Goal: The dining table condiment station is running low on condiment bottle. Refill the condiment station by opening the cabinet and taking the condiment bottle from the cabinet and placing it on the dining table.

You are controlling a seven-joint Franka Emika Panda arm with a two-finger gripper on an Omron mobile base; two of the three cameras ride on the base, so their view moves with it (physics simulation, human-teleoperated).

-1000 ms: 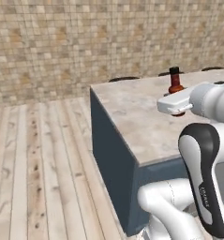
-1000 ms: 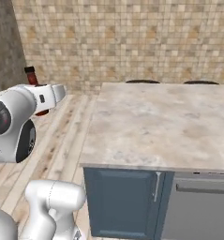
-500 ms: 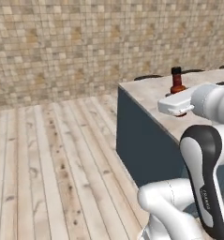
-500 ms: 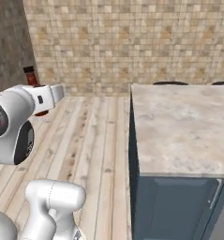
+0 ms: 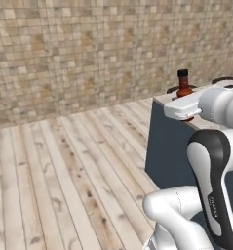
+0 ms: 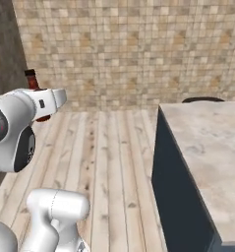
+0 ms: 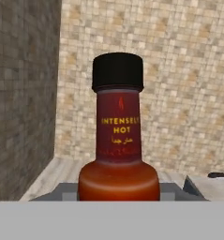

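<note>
The condiment bottle (image 7: 118, 140), dark red-brown with a red "hot" label and black cap, stands upright in my gripper (image 5: 185, 103), which is shut on its body. Its neck and cap rise above the white hand (image 5: 184, 83) in the left base view. From the other side the bottle (image 6: 31, 80) pokes up over the gripper (image 6: 42, 107). The dining table (image 6: 207, 142), beige stone top on a dark blue base, lies to the right of the hand, and its corner (image 5: 160, 99) sits just behind the hand. The cabinet is out of view.
Light wooden floor (image 5: 64, 166) spreads to the left and ahead, up to a tan tiled wall (image 5: 88, 49). A dark grey wall (image 6: 3, 54) stands at the far left. A black stool (image 6: 202, 99) shows behind the table's far edge.
The whole picture has shifted: the base has moved, so the table has slid to the right in both base views and more floor shows. The bottle stays held in the gripper.
</note>
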